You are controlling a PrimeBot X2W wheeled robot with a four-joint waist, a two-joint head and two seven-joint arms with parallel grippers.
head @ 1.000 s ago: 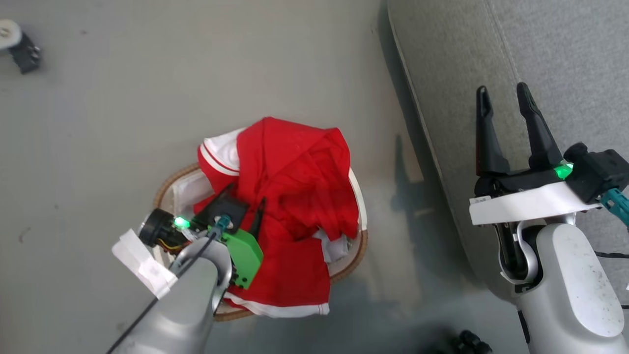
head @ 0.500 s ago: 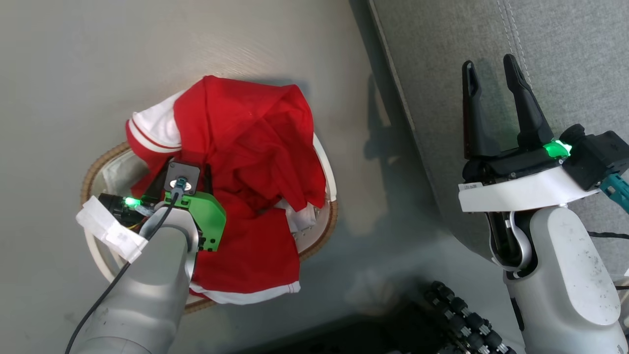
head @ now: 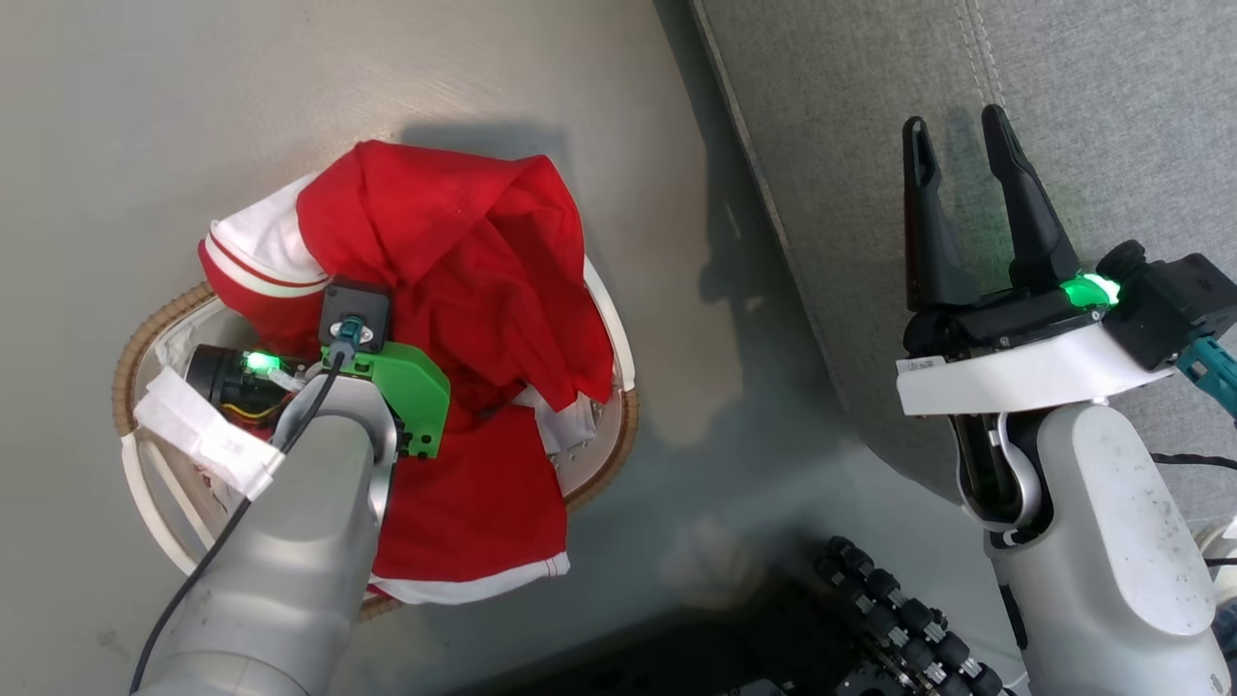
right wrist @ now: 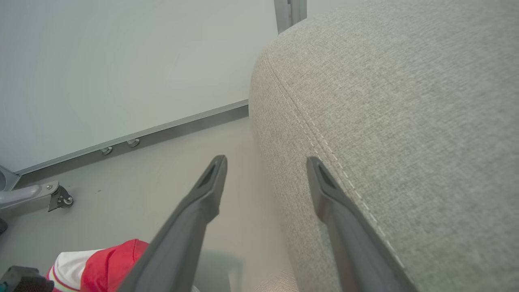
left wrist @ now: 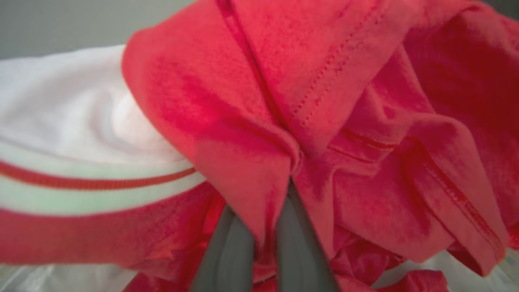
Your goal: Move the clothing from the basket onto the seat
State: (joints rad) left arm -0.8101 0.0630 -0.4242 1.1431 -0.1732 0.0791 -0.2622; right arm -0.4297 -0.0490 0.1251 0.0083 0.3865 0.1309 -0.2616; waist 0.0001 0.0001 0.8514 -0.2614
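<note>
While fingers (left wrist: 227, 255) pinch clothing (head: 454, 251), seat (head: 850, 145) edge nearby

I see a plain grey floor (head: 145, 97), smooth, w/ the basket (head: 120, 387) standing on it at my left. The seat (head: 1111, 77) runs along the floor's right side, apart from the basket, bare floor btwn them. A metal caster leg (right wrist: 61, 198) rests on the floor near the wall (right wrist: 121, 61).
</note>
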